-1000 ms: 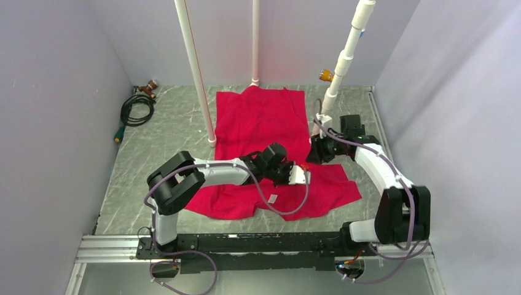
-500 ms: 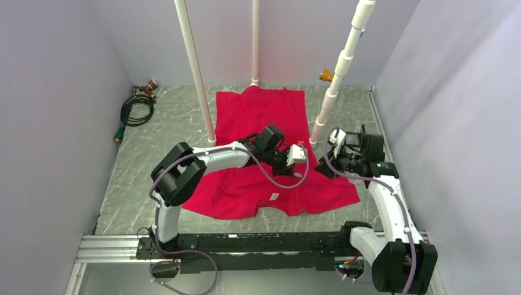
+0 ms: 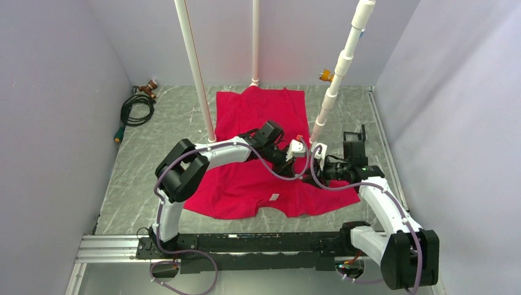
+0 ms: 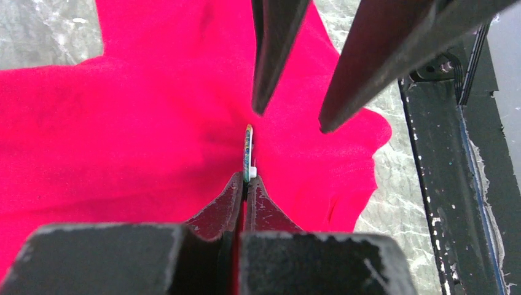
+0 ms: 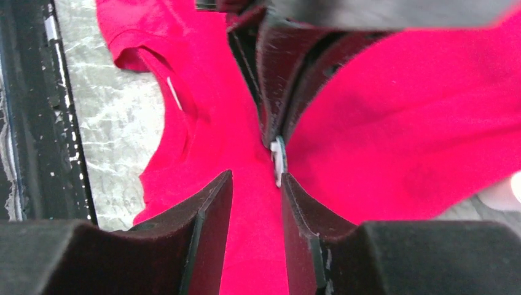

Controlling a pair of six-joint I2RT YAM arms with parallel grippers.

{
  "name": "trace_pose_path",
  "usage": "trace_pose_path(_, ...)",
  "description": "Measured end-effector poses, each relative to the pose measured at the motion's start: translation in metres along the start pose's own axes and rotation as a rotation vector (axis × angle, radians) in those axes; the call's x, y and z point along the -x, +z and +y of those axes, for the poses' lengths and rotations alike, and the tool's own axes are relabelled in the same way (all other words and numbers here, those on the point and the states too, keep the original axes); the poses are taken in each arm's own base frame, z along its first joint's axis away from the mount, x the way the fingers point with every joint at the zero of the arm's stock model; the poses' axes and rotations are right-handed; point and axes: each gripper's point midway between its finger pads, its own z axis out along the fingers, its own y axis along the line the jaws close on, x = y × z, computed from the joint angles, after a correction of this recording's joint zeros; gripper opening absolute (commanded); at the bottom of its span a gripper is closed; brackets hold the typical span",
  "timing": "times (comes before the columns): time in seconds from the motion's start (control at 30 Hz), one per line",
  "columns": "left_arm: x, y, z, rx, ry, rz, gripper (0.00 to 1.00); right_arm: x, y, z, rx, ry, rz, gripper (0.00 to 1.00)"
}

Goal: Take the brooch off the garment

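— What's on the counter (image 3: 160, 178) from my seat?
— The red shirt (image 3: 258, 117) lies spread mid-counter, collar at the near side.
— And my arms?
— My left pincer (image 4: 246, 184) is clamped on the brooch (image 4: 247, 153), edge-on over the shirt's right part. My right pincer (image 5: 255, 178) stands partly open, tips just short of the brooch. Whether it's free of the cloth, I can't tell.
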Motion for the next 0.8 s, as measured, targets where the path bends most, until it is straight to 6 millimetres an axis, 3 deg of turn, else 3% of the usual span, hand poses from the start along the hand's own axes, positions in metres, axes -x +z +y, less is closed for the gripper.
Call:
trace_pose_path(0.13, 0.001, 0.001, -0.001, -0.014, -0.002, -0.005, 0.00, -0.003, 0.010, 0.008, 0.043, -0.021, 0.007, 0.33)
trace_pose_path(0.53, 0.002, 0.001, -0.005, -0.037, -0.004, -0.014, 0.00, -0.012, 0.015, 0.002, 0.025, -0.045, 0.027, 0.32)
trace_pose_path(0.8, 0.003, 0.001, -0.008, -0.050, -0.022, -0.020, 0.00, -0.012, 0.017, -0.001, 0.020, -0.058, 0.022, 0.22)
